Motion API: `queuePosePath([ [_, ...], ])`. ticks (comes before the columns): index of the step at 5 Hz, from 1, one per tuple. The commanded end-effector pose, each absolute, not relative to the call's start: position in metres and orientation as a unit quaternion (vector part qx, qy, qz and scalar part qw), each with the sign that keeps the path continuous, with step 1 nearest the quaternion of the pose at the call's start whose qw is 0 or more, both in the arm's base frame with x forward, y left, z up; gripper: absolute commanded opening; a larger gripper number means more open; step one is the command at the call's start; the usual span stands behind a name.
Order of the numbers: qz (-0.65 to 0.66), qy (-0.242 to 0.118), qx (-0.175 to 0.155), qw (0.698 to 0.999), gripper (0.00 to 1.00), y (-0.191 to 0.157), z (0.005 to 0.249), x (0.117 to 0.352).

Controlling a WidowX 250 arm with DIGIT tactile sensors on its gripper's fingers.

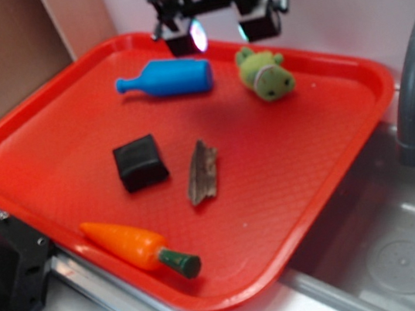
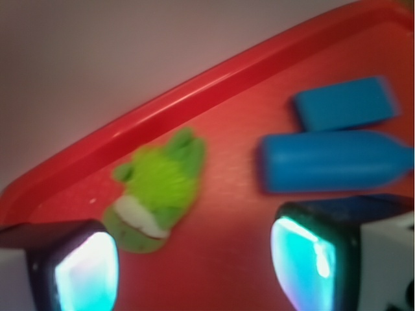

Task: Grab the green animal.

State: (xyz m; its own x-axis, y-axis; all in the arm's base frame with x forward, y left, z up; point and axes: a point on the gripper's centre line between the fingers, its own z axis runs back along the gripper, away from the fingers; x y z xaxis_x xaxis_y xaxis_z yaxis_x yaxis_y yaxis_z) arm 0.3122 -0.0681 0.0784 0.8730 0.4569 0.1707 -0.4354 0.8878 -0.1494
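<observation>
While the gripper point(image 1: 223, 32) hangs above the far edge of the red tray point(image 1: 49, 140), its two pads stand wide apart with nothing between them. No contact with the green animal point(image 1: 265, 73) is made, so the grasp is not yet begun.

The green animal lies on the tray at about 1 o'clock from the tray centre, near the far rim. The blue bottle point(image 1: 166, 78) lies on its side just beside it, at 9 o'clock from the animal. In the wrist view the green animal point(image 2: 160, 189) sits nearer the left pad point(image 2: 85, 272) than the right pad, off the midline between them.

Judged remaining: centre over the animal, descend, close, lift.

Also on the tray: a black block point(image 1: 140, 162), a brown scrap point(image 1: 203, 172) and an orange carrot point(image 1: 139, 248).

The wrist view is blurred; the animal's eyes cannot be made out there. A second blue shape point(image 2: 345, 102) above the bottle cannot be identified. The arm above the gripper is cut off.
</observation>
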Motion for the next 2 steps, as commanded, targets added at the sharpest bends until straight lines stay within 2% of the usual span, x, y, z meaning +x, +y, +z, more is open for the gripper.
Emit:
queuePosePath([
  [1,0.214,-0.105,-0.058,0.969,1.0,-0.067,0.062,0.333],
  [2,0.208,-0.105,-0.047,0.971,1.0,-0.061,0.04,0.345],
])
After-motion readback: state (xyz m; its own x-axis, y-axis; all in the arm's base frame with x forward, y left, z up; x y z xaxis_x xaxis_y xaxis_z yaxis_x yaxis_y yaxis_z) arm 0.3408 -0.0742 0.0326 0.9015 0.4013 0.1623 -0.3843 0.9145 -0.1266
